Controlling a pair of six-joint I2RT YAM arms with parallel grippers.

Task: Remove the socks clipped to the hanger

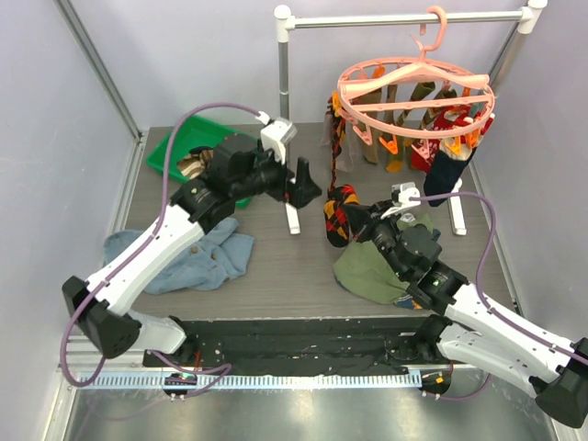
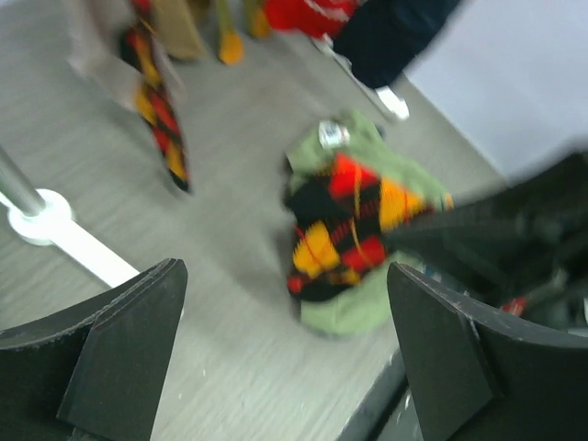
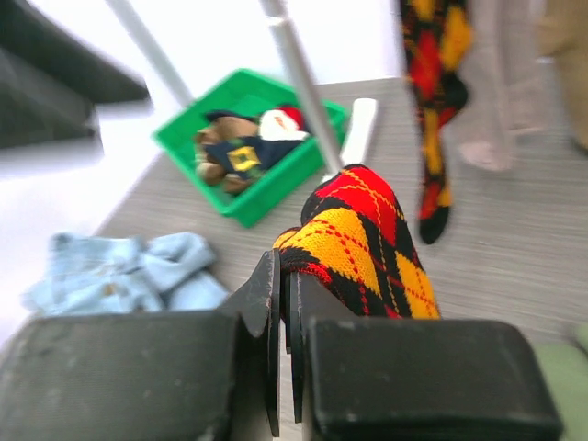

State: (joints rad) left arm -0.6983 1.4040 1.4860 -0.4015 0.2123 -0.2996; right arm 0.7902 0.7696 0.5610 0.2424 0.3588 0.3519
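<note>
Many socks (image 1: 445,173) hang from the pegs of the pink hanger (image 1: 413,87), which is hooked on the rail stand (image 1: 404,18) at the far side of the table. I judge from this that a large part of the task is not yet done.

One argyle sock (image 3: 367,239), black with red and yellow diamonds, is already off the hanger. The right gripper (image 3: 283,276) has its jaws pressed together on one end of it. The rest of the sock hangs in front of that gripper, above the table and just beside the olive garment (image 1: 367,271). A second argyle sock (image 3: 430,110) of the same pattern hangs at the left side of the ring, and it seems to be clipped there.

The left gripper (image 2: 285,322) has its fingers (image 2: 129,340) wide apart with nothing between them. It looks toward the held sock and is near it, but does not touch it.

In my opinion the step in hand is to put away the freed sock. The green bin (image 1: 162,152) at the far left corner holds some small fabric pieces, probably socks, so it is the likely place. The bin is on the left arm's side, so a handover seems sensible to me. For this, the left jaws must come around the free part of the sock and close well before the right jaws let go. If not, the sock can drop on the table or on the olive garment (image 1: 197,257).
</note>
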